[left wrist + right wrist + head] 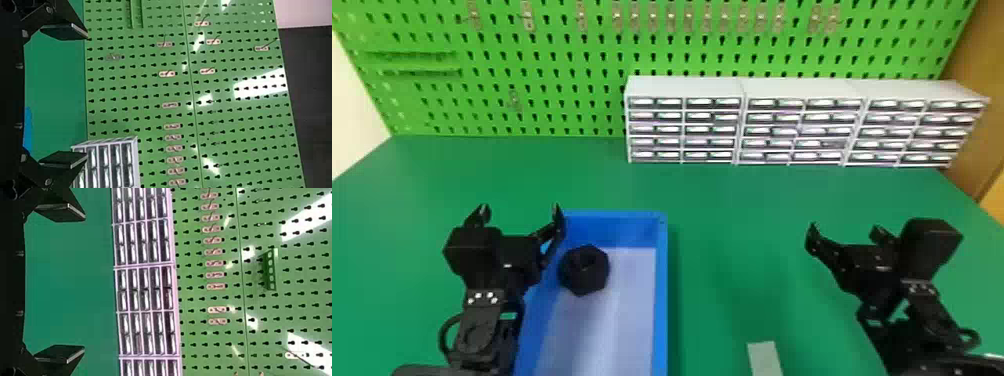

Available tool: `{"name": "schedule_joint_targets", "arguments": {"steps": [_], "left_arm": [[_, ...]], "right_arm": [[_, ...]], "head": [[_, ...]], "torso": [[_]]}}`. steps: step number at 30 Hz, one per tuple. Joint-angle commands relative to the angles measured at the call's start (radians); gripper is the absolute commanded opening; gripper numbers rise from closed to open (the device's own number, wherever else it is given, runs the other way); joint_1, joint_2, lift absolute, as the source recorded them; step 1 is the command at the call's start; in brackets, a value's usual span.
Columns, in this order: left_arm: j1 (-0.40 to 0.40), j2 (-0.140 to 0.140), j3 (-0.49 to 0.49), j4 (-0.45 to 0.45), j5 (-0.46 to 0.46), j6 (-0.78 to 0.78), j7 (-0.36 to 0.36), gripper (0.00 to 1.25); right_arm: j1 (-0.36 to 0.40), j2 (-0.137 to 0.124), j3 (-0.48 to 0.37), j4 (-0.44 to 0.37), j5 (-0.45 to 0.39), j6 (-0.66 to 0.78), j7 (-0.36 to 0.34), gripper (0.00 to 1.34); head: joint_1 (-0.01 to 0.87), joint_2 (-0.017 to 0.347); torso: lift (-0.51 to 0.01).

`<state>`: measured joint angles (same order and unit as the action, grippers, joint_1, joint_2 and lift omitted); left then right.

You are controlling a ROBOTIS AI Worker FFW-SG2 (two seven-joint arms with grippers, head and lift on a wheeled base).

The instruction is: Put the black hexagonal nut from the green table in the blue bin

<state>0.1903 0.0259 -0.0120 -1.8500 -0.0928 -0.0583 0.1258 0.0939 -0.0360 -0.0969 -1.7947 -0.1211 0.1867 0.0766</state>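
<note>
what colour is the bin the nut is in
Blue; the bin shows best in the head view.

Right across the back it goes, a bright green pegboard (557, 55), row upon row of keyhole slots, with metal hooks (670, 17) lined up near the top! Three pale small-drawer cabinets (682, 87) stand side by side before it, at the rear of the green counter (732, 200). Pale wall (342, 115) on the left, brown panel (977, 75) on the right, and white glare (309, 219) streaking the glossy board!
</note>
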Motion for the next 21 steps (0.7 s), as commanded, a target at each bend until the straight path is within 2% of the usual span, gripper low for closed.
{"name": "schedule_joint_targets", "arguments": {"steps": [1, 21], "left_arm": [[0.000, 0.000, 0.000, 0.000, 0.001, 0.000, 0.000, 1.05], [-0.002, 0.000, -0.003, 0.000, 0.001, 0.000, 0.000, 1.05]], "right_arm": [[0.000, 0.001, -0.003, 0.000, 0.000, -0.003, 0.000, 1.22], [-0.002, 0.001, 0.000, -0.002, 0.000, -0.007, 0.000, 1.22]], "head": [[0.657, 0.057], [0.657, 0.057]], "torso": [[-0.095], [-0.095]]}}
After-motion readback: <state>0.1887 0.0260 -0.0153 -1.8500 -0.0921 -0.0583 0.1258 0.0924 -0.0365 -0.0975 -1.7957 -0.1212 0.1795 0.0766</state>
